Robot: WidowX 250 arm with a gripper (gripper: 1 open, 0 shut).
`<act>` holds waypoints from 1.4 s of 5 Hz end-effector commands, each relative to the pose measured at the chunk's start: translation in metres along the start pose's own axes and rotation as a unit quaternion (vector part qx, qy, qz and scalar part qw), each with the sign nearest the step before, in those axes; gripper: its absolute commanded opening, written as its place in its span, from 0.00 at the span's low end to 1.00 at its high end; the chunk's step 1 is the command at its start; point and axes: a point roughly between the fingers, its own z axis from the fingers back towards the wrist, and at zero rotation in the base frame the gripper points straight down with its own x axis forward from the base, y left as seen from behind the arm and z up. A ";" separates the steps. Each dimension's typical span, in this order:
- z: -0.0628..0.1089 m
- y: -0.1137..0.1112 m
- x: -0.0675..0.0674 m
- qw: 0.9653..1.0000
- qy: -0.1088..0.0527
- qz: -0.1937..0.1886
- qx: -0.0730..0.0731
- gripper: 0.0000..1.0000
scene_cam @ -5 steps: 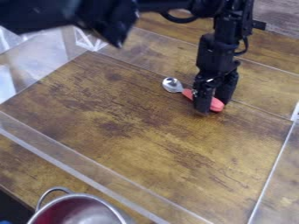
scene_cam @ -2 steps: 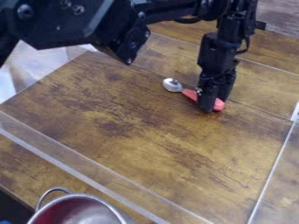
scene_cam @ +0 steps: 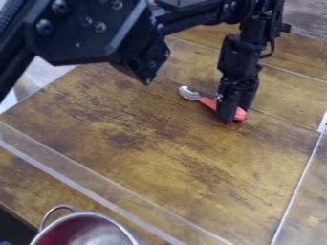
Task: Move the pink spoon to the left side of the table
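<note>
The upper arm has swung further into the upper left of the view since the earlier pictures, while the end effector [scene_cam: 231, 107] and the pink spoon [scene_cam: 215, 104] have hardly shifted; so the carry toward the desk's left side has yet to begin, and the step in hand looks like securing the handle. The spoon lies near the middle of the desk's far edge, its metal bowl pointing left and its pink handle running under the fingers. The arm [scene_cam: 109, 29] reaches in from the upper left, its wrist dropping steeply over the handle. Whether the fingers are clenched on it, I cannot tell.
</note>
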 end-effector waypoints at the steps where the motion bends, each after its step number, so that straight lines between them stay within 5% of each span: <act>1: 0.019 -0.006 -0.001 0.999 -0.001 -0.036 -0.022 1.00; 3: 0.012 -0.001 0.008 1.000 0.003 -0.012 -0.003 1.00; 4: 0.010 0.002 0.014 1.000 0.001 -0.003 0.000 0.00; 7: 0.032 0.002 0.010 1.000 0.001 0.013 0.007 0.00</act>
